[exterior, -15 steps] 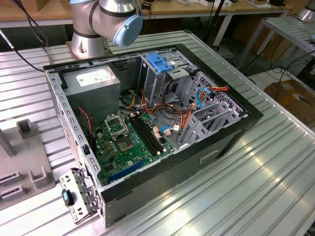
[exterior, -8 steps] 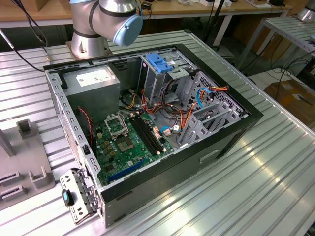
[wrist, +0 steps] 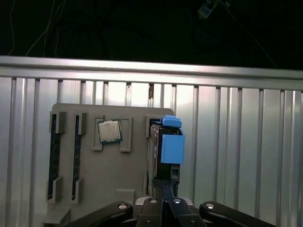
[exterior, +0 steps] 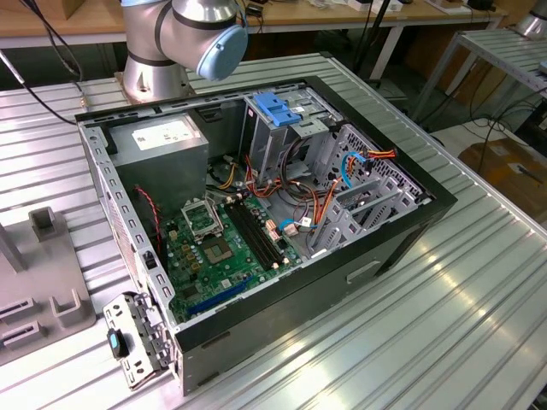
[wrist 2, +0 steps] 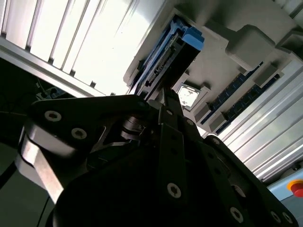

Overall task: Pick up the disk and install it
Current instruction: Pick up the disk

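First wrist view — gripper [wrist: 164, 185] (jaws pressed together) near the upright disk [wrist: 172, 146].

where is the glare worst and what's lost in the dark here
Second wrist view: the ribbed table is blown out white beside the disk, and the gripper is a dark mass. First wrist view: black beyond the table's edge, disk evenly lit. Exterior view: bright streaks on the table's ribs.
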You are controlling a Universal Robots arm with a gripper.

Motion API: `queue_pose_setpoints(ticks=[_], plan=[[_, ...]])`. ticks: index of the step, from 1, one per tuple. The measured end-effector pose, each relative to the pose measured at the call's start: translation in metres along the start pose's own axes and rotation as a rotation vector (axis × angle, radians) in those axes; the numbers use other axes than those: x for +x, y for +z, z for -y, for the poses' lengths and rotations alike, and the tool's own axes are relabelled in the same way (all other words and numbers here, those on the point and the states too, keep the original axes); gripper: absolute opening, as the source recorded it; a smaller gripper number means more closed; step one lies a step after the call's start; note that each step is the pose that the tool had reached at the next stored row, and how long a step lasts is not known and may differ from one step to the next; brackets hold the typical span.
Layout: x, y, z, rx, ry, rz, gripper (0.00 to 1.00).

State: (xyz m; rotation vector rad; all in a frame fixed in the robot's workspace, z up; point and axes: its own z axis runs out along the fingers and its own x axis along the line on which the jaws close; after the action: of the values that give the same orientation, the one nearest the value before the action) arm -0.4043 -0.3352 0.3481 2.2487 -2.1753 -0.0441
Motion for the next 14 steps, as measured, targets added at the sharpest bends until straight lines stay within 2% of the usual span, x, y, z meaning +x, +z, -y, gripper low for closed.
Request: queue_pose_setpoints(ticks=[2, 4, 6, 9, 14], plan=[[0.0000, 0.0015, -0.0001, 0.0004, 0.042, 0.0012, 0.11], [-0.0003, 0.0019, -0.0005, 0.0006, 0.054, 0.0015, 0.11], [-0.0010, 0.0021, -0.0007, 0.0007, 0.057, 0.0018, 0.11], [-0.0015, 0.0020, -0.0013, 0.0007, 0.058, 0.0059, 0.11], [-0.0014, 0.0021, -0.0013, 0.0008, 0.059, 0.0069, 0.11]])
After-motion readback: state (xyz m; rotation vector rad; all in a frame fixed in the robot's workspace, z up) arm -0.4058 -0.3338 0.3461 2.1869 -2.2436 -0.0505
